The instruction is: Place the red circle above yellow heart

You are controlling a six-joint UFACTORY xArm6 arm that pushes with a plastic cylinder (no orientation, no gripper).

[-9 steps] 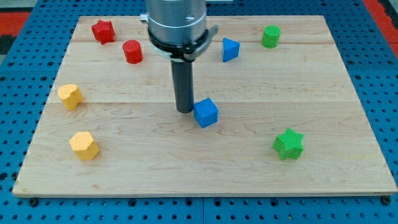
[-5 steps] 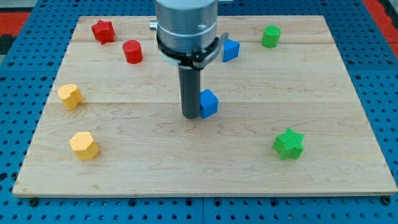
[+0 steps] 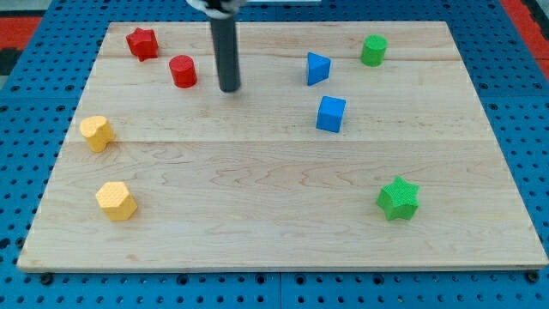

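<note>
Since my tip (image 3: 229, 88) stands just right of the red circle (image 3: 183, 70) (near the desk's top-left corner), a leftward push suits; the tool grasps nothing, touching no block.

A robotics lab bench, by the look of it: a pale wooden worktop (image 3: 283, 232) sits on a blue perforated mounting plate (image 3: 532, 129), scattered with small coloured plastic test blocks.

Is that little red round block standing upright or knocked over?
Upright: the red circle shows its flat round top, resting on the board. My tip sits just to its right, apart.
</note>
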